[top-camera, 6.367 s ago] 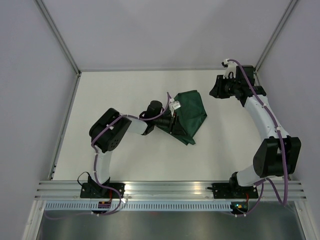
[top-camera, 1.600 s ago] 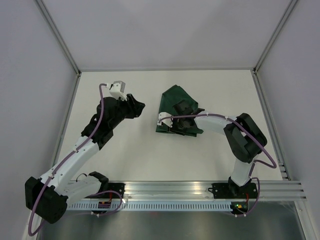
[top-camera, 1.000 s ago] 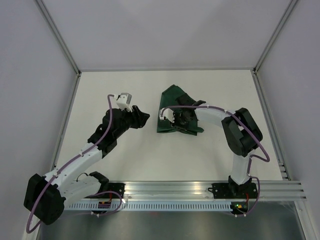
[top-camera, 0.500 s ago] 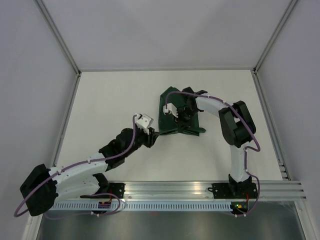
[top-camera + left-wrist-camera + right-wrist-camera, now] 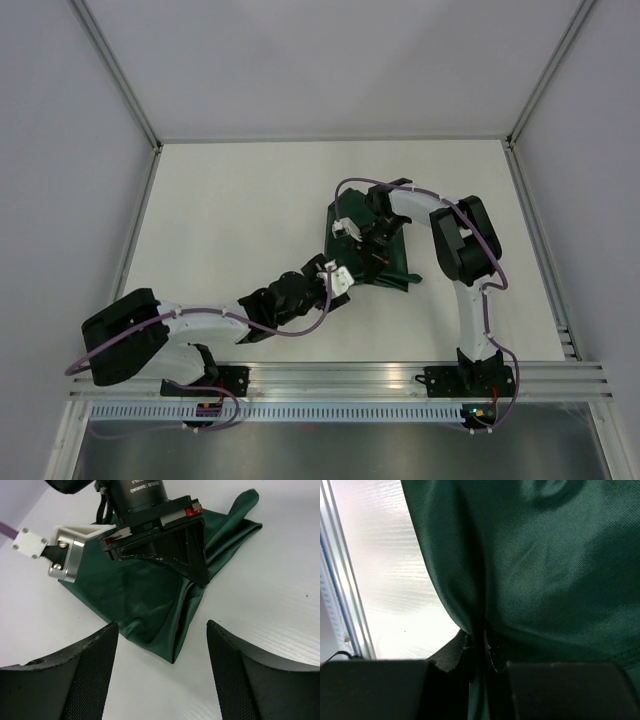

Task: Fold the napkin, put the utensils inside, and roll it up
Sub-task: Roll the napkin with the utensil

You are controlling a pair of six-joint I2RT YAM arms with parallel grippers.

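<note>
The dark green napkin (image 5: 396,264) lies folded and bunched on the white table, right of centre. My right gripper (image 5: 373,243) sits on top of it, shut on a pinched ridge of the cloth (image 5: 545,555), seen between its jaws (image 5: 480,647). My left gripper (image 5: 340,281) is open just short of the napkin's near corner (image 5: 172,657), with one finger to each side and neither touching it. A thin sliver of the orange-red utensil (image 5: 178,626) shows inside the fold; the rest of it is hidden. The right gripper's head (image 5: 165,545) fills the top of the left wrist view.
The white table (image 5: 240,190) is enclosed by grey walls at the back and on both sides. An aluminium rail (image 5: 340,376) with both arm bases runs along the near edge. The right arm's purple cable (image 5: 400,187) loops over the napkin's far side.
My left arm has swung from the left of the table over to the napkin's near corner, and its jaws have opened wider. The right gripper has shifted slightly nearer, still holding the cloth.
</note>
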